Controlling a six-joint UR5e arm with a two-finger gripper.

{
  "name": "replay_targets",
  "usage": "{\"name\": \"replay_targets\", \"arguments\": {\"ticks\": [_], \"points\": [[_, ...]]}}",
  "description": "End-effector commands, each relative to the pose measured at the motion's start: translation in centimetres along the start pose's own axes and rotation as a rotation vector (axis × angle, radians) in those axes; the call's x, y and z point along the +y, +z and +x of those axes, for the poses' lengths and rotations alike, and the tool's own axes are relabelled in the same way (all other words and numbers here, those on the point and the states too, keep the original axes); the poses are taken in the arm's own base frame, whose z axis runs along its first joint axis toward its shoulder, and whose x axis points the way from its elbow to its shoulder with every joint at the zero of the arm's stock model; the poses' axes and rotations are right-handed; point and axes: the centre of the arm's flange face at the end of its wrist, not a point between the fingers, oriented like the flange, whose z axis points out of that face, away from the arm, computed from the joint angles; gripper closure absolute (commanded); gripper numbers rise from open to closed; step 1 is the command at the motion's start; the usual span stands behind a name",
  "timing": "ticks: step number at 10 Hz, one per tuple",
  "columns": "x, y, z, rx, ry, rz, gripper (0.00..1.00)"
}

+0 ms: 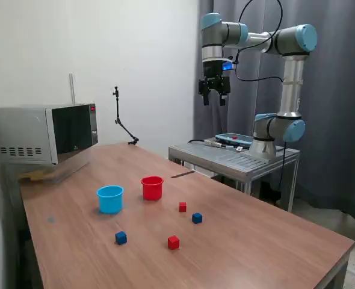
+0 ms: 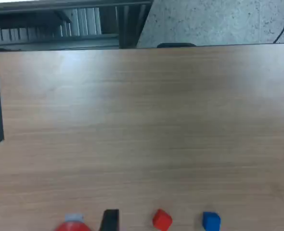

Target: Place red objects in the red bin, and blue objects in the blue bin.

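On the wooden table [image 1: 243, 241] stand the red bin [image 1: 152, 187] and, to the exterior view's left of it, the light-blue bin [image 1: 110, 198]. In front of them lie two red cubes [image 1: 182, 206] [image 1: 173, 242] and two dark blue cubes [image 1: 197, 218] [image 1: 121, 238], all apart from one another. My gripper [image 1: 215, 96] hangs high above the table's far edge, open and empty. The wrist view shows one red cube [image 2: 162, 219], one blue cube [image 2: 211, 221], a sliver of the red bin [image 2: 72, 227] and a dark fingertip [image 2: 110, 220].
A microwave [image 1: 45, 132] sits at the table's far corner on the exterior view's left. A thin black stand [image 1: 122, 120] rises behind the table. The arm's base stands on a metal cart [image 1: 234, 158] with a pendant [image 1: 233, 139], in front of a dark curtain.
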Motion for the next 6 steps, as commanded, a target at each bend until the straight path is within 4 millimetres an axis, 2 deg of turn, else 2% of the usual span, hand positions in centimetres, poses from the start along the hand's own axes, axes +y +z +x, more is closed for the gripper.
{"name": "replay_targets", "arguments": {"ticks": [1, 6], "points": [[0.50, -0.90, 0.52, 0.081, 0.003, -0.021, 0.00], [0.35, -0.59, 0.58, 0.081, 0.003, -0.013, 0.00]]}}
